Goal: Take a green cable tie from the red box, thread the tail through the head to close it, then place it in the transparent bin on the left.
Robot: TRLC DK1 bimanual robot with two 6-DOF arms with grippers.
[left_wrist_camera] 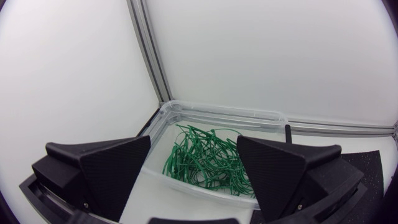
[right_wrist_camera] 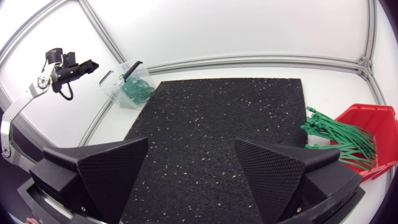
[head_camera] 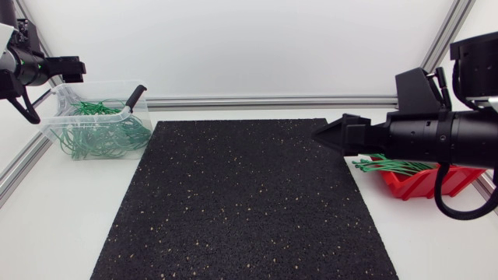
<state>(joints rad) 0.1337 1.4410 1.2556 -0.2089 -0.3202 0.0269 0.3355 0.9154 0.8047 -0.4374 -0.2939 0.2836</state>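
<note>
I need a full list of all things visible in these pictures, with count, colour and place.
transparent bin: one, clear, table's far left.
looped cable ties: many, green, inside the transparent bin.
rod: one, black, at the bin's right rim.
red box: one, red, table's right side.
straight cable ties: one bundle, green, in the red box.
mat: one, black speckled, table's middle.
table: one, white.
left hand: one, black, open, near the bin.
right hand: one, black, open, over the mat's right edge.

The mat (head_camera: 241,202) was black with pale speckles, the ties (head_camera: 391,165) green, the box (head_camera: 424,183) red, the bin (head_camera: 56,123) clear, the surface (head_camera: 47,229) white.
</note>
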